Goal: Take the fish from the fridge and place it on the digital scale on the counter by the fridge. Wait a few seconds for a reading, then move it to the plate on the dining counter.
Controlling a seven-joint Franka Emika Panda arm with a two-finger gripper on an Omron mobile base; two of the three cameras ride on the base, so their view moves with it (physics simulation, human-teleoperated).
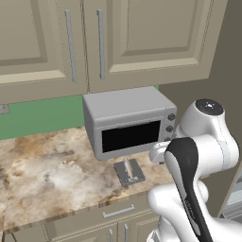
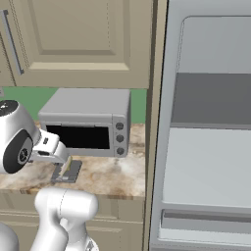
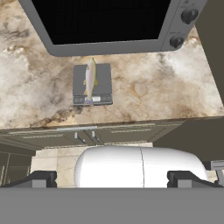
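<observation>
The fish (image 3: 90, 80), slender and pale tan-silver, lies lengthwise across the digital scale (image 3: 101, 83), a flat dark slab on the counter (image 3: 144, 92) just in front of the toaster oven. The base views also show the fish (image 1: 126, 167) on the scale (image 1: 131, 174). My gripper (image 3: 114, 179) is open with nothing between its fingertips (image 3: 41, 179), which are spread wide. It hovers above and back from the counter's front edge, apart from the fish. The fridge (image 2: 211, 147) stands open at the right, its pale shelves bare. The plate and the dining counter are out of view.
A boxy grey toaster oven (image 1: 127, 123) stands right behind the scale. Tan wall cupboards (image 1: 108, 42) hang above it. Panelled drawer fronts with bar handles (image 3: 76, 129) run below the counter edge. A tall tan panel (image 2: 153, 122) separates counter and fridge.
</observation>
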